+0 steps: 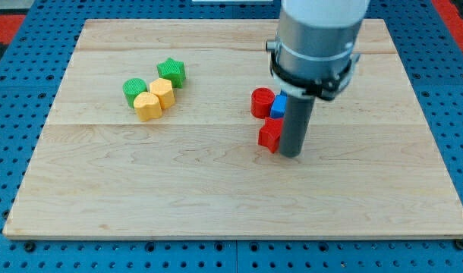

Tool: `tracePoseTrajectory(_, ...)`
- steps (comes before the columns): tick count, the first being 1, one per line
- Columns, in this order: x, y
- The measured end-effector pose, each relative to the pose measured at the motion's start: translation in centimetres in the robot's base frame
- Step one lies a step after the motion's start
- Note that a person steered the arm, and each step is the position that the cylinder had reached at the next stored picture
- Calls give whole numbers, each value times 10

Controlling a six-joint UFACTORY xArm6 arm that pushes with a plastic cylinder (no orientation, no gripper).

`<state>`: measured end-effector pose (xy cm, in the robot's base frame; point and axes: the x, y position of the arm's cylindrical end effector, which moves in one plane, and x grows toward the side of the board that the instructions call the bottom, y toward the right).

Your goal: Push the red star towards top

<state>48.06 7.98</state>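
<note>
**A:** Where is the red star [270, 136] right now?

**B:** Right of the middle of the table [216, 189], in a small cluster. A blue block [278, 105] sits just above it toward the view's top, and a red cylinder-like block [262, 102] is beside that blue one, on its left. The three look touching or nearly so.

**A:** And my tip?

**B:** My tip [291, 155] stands just beside the star, on its right and slightly toward the view's bottom. The rod seems to touch the star's right edge, though I cannot be sure of contact.

**A:** Is there a claw to report?

**B:** No claw is fitted; the arm ends in a plain rod, so nothing opens, closes or grips.

**A:** Why stand there?

**B:** My guess is that the tip needs to get under the star, on its bottom side, to drive it toward the top. From its present place it would push more sideways than upward.

**A:** Any trouble ahead?

**B:** The blue block lies in the star's way, so it would likely be shoved along too.

**A:** The other blocks?

**B:** A green star [171, 72], a green cylinder [134, 90] and two yellow blocks [155, 99] huddle well apart, at the view's upper left.
</note>
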Motion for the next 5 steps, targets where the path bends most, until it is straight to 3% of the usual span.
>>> tracePoseTrajectory(1, -19, 3)
tracePoseTrajectory(2, 25, 1)
tracePoseTrajectory(4, -36, -19)
tracePoseTrajectory(5, -28, -32)
